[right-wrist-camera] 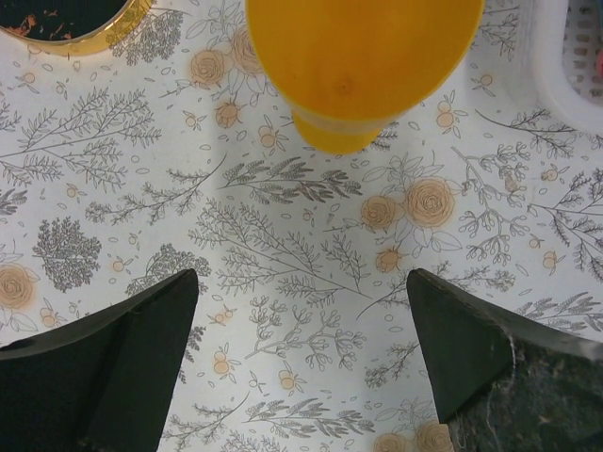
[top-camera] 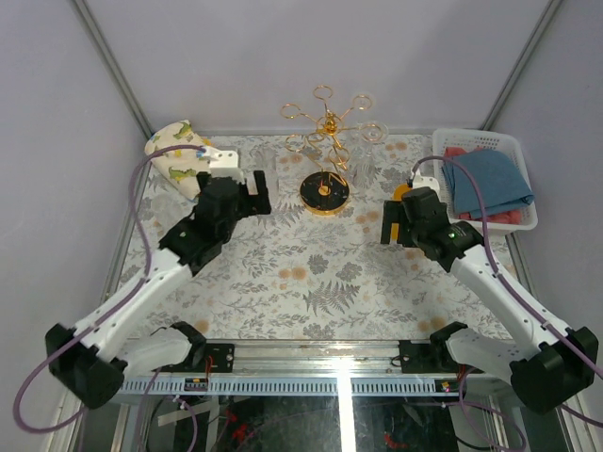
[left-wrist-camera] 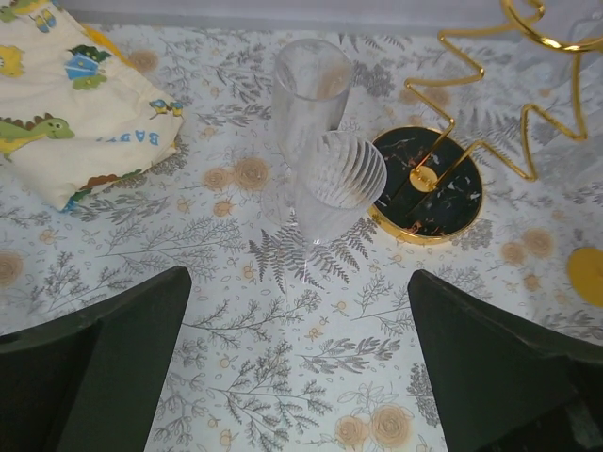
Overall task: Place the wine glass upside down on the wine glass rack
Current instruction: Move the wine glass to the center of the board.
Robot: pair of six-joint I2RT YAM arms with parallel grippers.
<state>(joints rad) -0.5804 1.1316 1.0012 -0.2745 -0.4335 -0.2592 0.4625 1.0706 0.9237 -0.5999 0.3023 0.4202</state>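
Wine glass (left-wrist-camera: 336, 184) upright on table (left-wrist-camera: 236, 320), just beside wine glass rack (left-wrist-camera: 443, 202) base. Left gripper (left-wrist-camera: 300, 278) spread wide, empty. Right gripper (right-wrist-camera: 301, 275) likewise, near orange cup (right-wrist-camera: 358, 56).

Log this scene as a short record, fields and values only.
rack: gold wire stand, black round base, far centre of table
wine glass: clear, ribbed, on the table left of the rack base, not on the rack
plain glass: clear, just behind the wine glass
left gripper: open, empty, facing both glasses
right gripper: open, empty, facing an orange cup
basket: white, far right, blue cloth inside
dinosaur cloth: far left
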